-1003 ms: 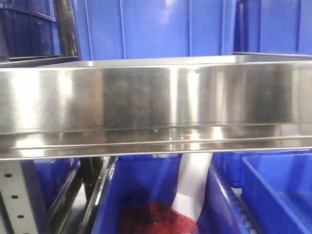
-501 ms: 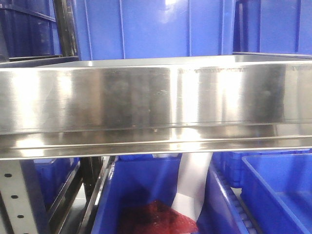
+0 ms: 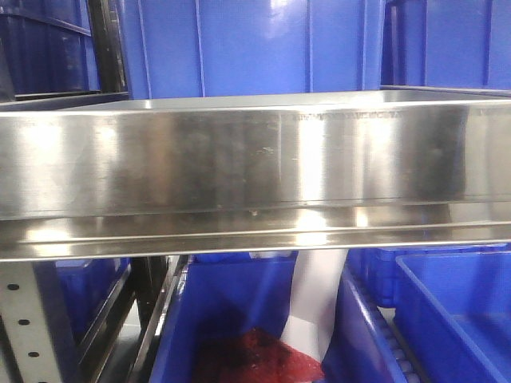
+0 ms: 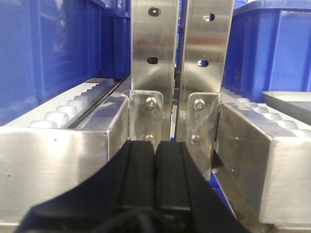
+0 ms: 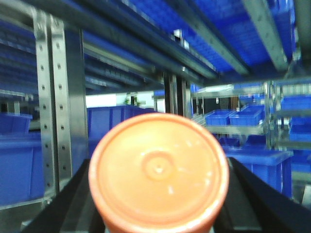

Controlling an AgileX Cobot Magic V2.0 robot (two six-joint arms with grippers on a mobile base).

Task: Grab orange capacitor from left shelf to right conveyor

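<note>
While the left shelf (image 3: 239,159) spreads its steel lip across the middle of the front view, blue bins (image 3: 239,48) above and below, the right conveyor shows nowhere. At bottom centre of its wrist view the left gripper (image 4: 155,153) presses its black fingers (image 4: 141,167) together on nothing, facing perforated uprights (image 4: 151,58). The right gripper (image 5: 159,199) clamps the orange capacitor (image 5: 158,165), its flat end filling the lower centre. Swinging right past uprights this close could knock it loose.
</note>
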